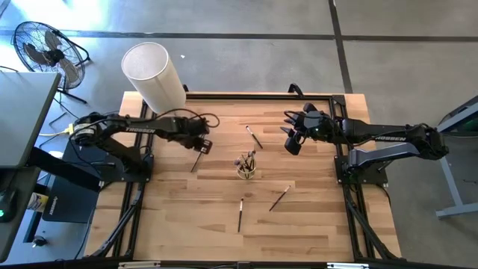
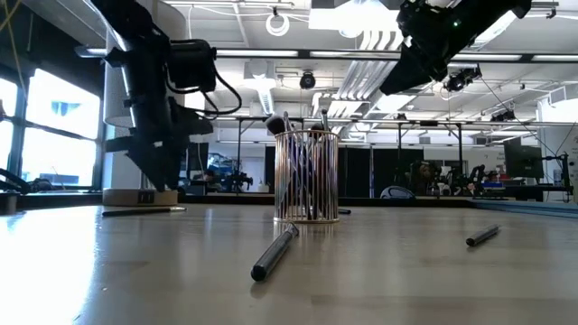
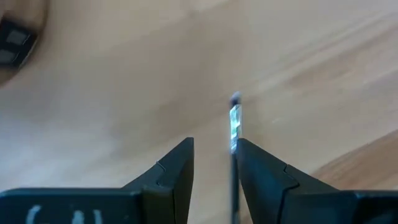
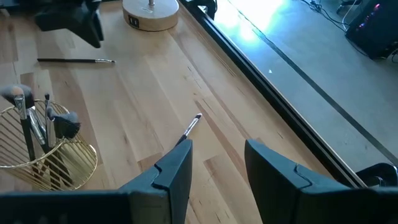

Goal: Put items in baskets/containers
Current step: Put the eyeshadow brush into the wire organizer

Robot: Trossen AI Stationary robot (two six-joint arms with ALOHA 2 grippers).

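Brushes remain loose: the left gripper (image 3: 214, 165), part-open, straddles one brush (image 1: 198, 159) unclamped and must close, while the empty, open right gripper (image 4: 214, 168) waits near the gold wire cup (image 1: 246, 170).

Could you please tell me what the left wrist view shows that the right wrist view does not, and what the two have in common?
Only the left wrist view shows the left gripper open, straddling a brush on the table. Only the right wrist view shows the gold wire cup holding brushes, another brush ahead of the open right gripper, and the white cylinder's wooden base. Both show the pale wooden tabletop.
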